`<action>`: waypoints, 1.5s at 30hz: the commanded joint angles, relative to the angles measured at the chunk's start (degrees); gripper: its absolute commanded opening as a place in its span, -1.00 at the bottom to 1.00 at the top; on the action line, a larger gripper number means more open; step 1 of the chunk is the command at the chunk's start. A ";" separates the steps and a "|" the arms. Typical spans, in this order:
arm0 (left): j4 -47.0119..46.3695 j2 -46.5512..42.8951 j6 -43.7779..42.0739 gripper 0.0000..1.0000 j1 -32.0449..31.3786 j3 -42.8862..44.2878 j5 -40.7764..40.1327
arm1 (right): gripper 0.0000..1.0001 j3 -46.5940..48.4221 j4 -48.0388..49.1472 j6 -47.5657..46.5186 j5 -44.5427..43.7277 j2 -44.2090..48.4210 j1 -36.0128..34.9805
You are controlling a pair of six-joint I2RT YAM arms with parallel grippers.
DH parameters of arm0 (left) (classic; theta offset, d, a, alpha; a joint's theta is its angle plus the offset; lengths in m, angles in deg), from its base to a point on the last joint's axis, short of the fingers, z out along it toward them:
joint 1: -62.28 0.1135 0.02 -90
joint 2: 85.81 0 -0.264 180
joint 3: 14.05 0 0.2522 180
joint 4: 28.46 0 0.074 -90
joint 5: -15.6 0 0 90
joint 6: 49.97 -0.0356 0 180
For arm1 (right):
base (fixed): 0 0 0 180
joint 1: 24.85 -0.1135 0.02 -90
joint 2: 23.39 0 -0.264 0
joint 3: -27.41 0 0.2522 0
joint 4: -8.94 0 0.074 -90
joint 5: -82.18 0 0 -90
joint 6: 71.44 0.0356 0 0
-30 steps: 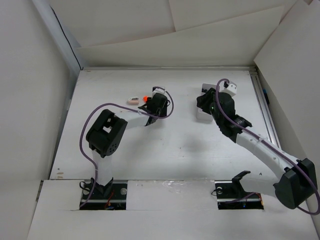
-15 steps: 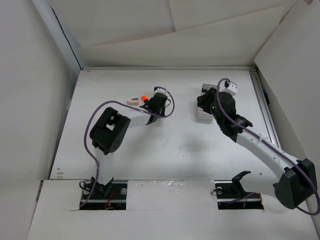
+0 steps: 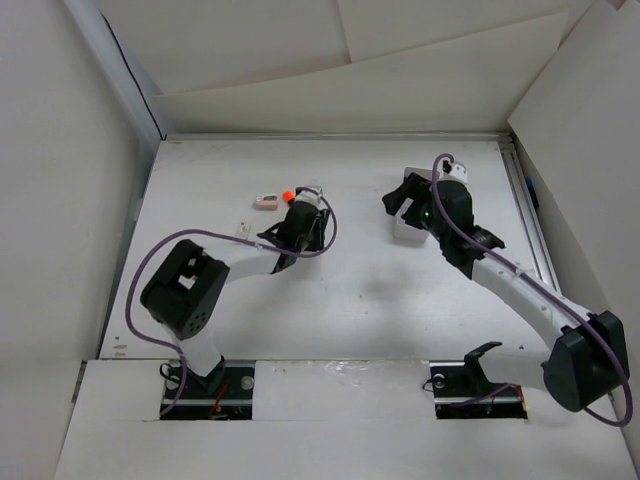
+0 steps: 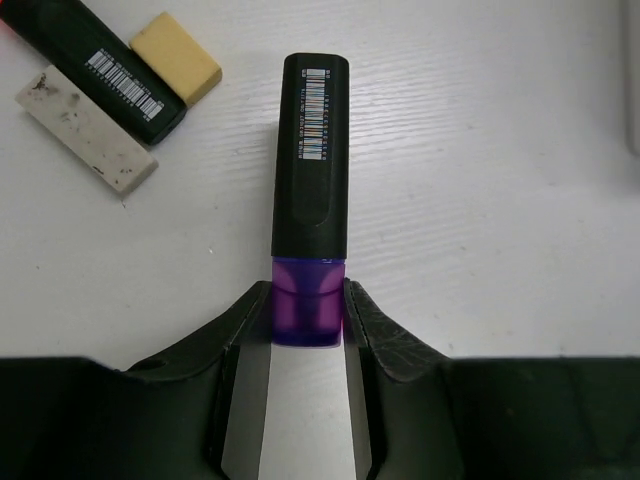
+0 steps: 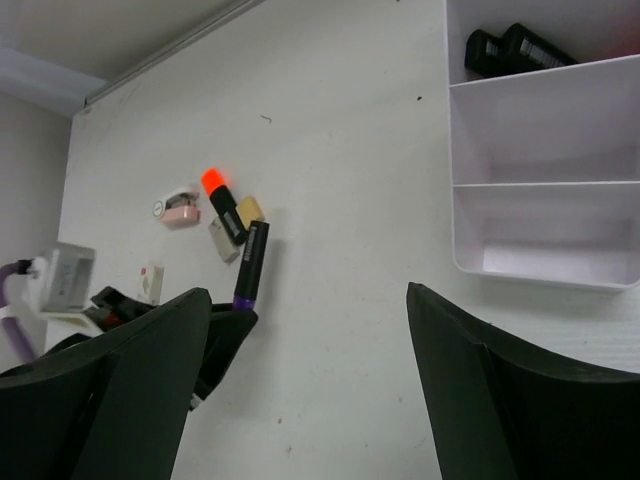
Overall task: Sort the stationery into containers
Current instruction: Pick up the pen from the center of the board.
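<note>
my left gripper (image 4: pixel 308 320) is clamped on the purple end of a marker (image 4: pixel 312 150), which is held just above the table (image 4: pixel 480 200) beside an orange marker (image 5: pixel 228 208) and two erasers (image 4: pixel 176 58). my right gripper (image 5: pixel 308 295) hangs wide open near the box (image 5: pixel 540 183), whose far compartment holds two black markers (image 5: pixel 520 48).

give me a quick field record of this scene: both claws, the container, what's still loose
left claw: closed on the purple end of the purple marker
right claw: open, holding nothing, near the container
container: white, divided; far compartment holds two black markers; the two nearer compartments show nothing inside
loose, clustered past the purple marker: orange marker, beige eraser, white eraser
loose, off to the side: small pink item, kind unclear
</note>
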 commanded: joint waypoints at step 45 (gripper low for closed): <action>-22.77 -22.69 3.67 -0.84 -1.24 -19.40 24.46 | -0.76 10.83 8.70 3.76 18.57 -21.19 -6.98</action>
